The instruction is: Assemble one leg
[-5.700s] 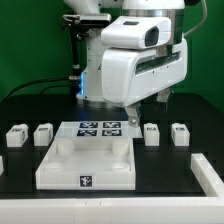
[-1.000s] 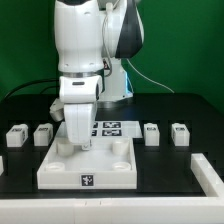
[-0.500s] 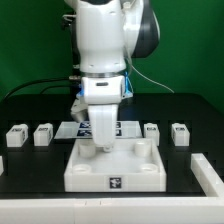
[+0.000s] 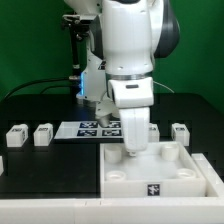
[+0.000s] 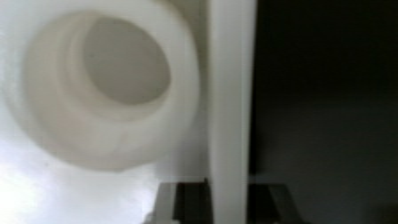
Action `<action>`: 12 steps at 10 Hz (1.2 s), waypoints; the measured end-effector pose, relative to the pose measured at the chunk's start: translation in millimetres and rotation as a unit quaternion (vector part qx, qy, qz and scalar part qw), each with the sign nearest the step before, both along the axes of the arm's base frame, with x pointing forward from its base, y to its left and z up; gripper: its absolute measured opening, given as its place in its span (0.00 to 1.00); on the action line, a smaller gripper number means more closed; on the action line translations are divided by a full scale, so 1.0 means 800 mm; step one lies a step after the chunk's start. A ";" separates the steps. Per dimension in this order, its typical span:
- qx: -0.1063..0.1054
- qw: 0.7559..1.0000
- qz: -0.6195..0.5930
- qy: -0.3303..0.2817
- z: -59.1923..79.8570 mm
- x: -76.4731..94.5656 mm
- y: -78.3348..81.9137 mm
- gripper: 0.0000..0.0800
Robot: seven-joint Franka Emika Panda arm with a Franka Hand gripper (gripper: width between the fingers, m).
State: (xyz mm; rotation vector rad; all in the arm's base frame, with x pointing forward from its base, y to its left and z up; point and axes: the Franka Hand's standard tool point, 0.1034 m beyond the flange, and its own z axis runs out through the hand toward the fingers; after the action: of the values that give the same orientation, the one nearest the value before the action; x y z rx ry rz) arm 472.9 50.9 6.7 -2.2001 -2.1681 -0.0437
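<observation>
The large flat white tray-like part [image 4: 128,178] lies on the black table toward the exterior view's right. My gripper [image 4: 134,150] points straight down and is shut on its back wall. In the wrist view the thin white wall [image 5: 231,100] runs between my two dark fingers [image 5: 189,203], beside a round corner hole [image 5: 107,85]. Two small white legs [image 4: 15,137] [image 4: 43,134] sit at the exterior view's left. Another leg [image 4: 180,132] sits at the right, behind the tray. A fourth leg is mostly hidden behind my gripper.
The marker board [image 4: 92,128] lies flat behind the tray and out past its left edge. Cables and a blue-lit stand [image 4: 82,85] are at the back. The table's front edge runs just below the tray.
The tray-like part has slid steadily to the exterior view's right with my gripper holding its back wall. The legs and the marker board have not moved.
</observation>
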 end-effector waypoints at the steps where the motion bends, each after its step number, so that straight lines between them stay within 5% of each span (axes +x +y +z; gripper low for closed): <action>1: 0.000 1.000 -0.002 -0.001 0.000 0.007 0.000 0.07; 8: 0.001 1.000 -0.021 -0.004 0.000 0.031 0.000 0.07; 11: 0.001 1.000 -0.021 -0.004 0.000 0.030 0.000 0.54; 12: 0.001 1.000 -0.021 -0.004 0.000 0.030 0.000 0.54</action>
State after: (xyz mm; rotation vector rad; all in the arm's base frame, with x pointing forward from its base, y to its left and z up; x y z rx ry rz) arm 497.2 51.2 6.6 -2.2484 -2.1244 -0.0558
